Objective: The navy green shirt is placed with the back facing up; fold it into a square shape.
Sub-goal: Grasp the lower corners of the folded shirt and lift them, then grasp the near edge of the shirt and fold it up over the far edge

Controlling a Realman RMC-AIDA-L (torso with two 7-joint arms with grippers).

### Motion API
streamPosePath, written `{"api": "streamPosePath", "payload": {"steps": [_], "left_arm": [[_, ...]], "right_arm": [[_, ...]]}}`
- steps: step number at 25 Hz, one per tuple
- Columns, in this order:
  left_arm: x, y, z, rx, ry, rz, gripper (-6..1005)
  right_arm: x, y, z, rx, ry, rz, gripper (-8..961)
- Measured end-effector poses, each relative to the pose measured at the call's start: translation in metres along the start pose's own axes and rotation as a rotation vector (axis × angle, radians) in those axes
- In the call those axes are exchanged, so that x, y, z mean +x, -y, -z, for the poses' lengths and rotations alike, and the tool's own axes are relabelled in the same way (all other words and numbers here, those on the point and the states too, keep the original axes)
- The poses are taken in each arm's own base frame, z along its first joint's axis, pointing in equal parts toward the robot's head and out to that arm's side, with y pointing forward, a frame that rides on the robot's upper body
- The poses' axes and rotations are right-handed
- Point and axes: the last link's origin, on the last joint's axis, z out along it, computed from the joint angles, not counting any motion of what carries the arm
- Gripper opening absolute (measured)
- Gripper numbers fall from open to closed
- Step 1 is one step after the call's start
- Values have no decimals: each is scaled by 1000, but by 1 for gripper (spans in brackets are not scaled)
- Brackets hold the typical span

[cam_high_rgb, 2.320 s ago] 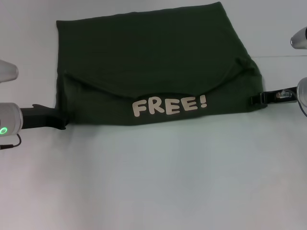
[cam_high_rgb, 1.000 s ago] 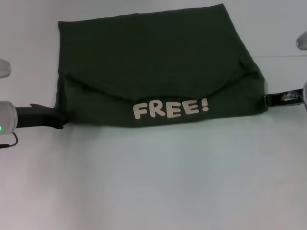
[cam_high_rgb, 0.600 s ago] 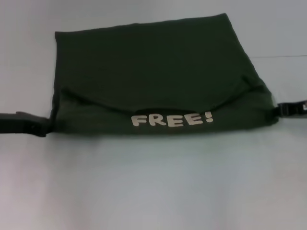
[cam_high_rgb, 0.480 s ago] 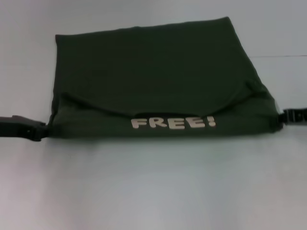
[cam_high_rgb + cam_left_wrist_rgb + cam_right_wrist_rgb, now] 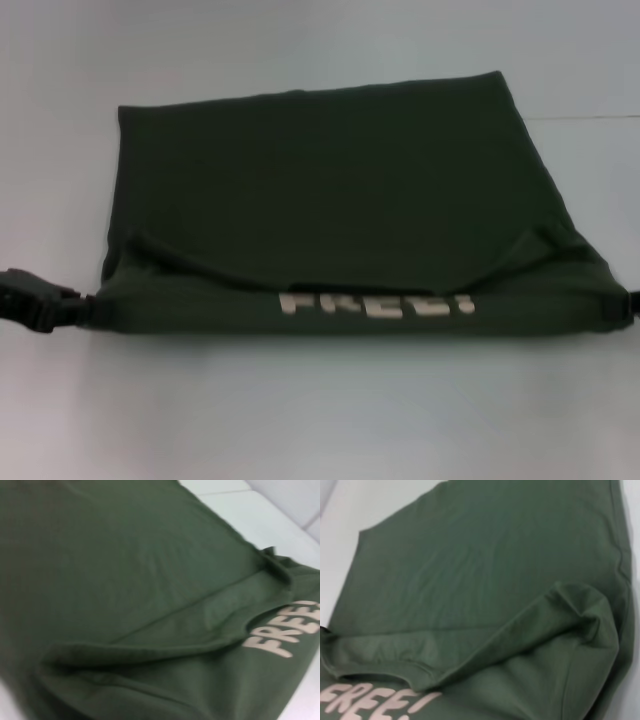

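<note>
While the left gripper [image 5: 60,305] and right gripper [image 5: 625,308] seem, unconfirmed, clamped on the navy green shirt [image 5: 330,210] at its near corners over the table [image 5: 320,420], uneven lifting could skew the fold.

The navy green shirt [image 5: 330,200] lies folded on the desk [image 5: 320,410]. The left claw [image 5: 75,308] is at its near left corner. The right claw [image 5: 625,308] is at its near right corner.

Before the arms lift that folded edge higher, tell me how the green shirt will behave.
The shirt will likely stay fairly straight: its near edge is taut between the left gripper and the right gripper. It seems light, since thin folds bunch at the corners. It probably will keep sliding towards the near side, though most of it lies flat on the table.
</note>
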Motion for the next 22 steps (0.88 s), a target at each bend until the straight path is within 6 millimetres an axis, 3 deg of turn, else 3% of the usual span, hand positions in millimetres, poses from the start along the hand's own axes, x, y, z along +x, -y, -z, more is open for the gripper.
{"api": "streamPosePath", "payload": {"steps": [8, 12, 17, 22], "left_arm": [[-4, -14, 17, -91, 30, -10, 34], [-1, -13, 18, -81, 28, -15, 33], [12, -9, 21, -53, -2, -1, 33], [32, 3, 35, 1, -134, 53, 33]], "right_arm": [[44, 0, 29, -153, 17, -76, 60], [49, 4, 36, -151, 44, -96, 60], [37, 5, 37, -139, 85, -90, 58], [-3, 3, 37, -133, 157, -62, 57]]}}
